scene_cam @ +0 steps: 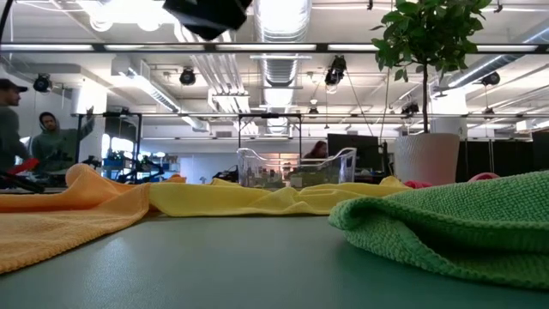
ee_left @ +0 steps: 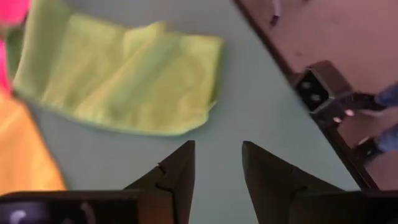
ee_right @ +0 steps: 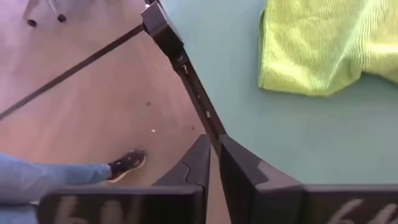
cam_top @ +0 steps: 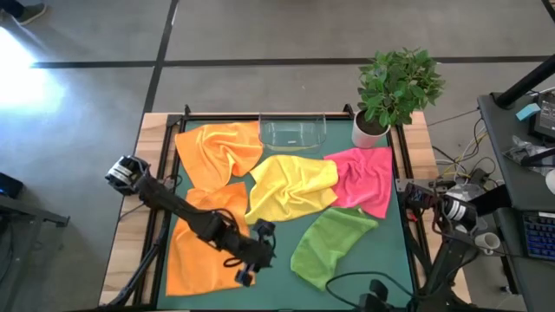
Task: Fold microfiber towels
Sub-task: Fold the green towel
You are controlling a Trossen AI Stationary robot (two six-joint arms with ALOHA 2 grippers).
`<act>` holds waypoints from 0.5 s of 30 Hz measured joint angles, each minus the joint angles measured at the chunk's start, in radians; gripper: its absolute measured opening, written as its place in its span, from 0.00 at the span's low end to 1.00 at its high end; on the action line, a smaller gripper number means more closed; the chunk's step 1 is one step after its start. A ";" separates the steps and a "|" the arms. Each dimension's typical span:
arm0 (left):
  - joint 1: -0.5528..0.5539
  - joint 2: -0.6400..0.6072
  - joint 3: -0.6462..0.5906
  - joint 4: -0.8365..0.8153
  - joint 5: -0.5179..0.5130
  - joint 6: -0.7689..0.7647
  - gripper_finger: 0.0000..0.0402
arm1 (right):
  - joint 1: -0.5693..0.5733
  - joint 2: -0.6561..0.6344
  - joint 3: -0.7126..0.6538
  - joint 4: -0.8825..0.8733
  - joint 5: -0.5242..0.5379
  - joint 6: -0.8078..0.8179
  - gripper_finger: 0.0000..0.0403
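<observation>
Green matting is covering the table (cam_top: 395, 251), and on it we are seeing five microfiber towels lying loose and rumpled. None is folded yet, so we are judging the task to be at its very start. The near orange towel (cam_top: 195, 247) is sprawling at the left front, with the second orange towel (cam_top: 217, 152) behind it. The yellow towel (cam_top: 290, 186) is lying mid-table, touching the hot pink towel (cam_top: 364, 178) on its right. The lime green towel (cam_top: 329, 243) is sitting alone toward the front.

Our left gripper (ee_left: 217, 155) is hovering over bare mat between the near orange towel and the lime green one, its jaws standing apart with nothing between them. Our right gripper (ee_right: 215, 152) is waiting over the table's right front edge, jaws nearly together and empty.

Next, we are expecting to need a towel spread flat, each gripper pinching a corner.
</observation>
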 joint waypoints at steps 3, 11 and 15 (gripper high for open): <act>-0.026 0.034 0.003 0.023 0.000 0.042 0.29 | -0.013 0.002 0.000 0.000 -0.002 -0.051 0.13; -0.042 0.152 0.051 0.027 -0.036 0.047 0.29 | -0.058 0.002 -0.001 0.000 0.039 -0.262 0.27; -0.042 0.191 0.076 0.031 -0.045 0.049 0.29 | -0.083 0.002 -0.002 0.000 0.051 -0.349 0.30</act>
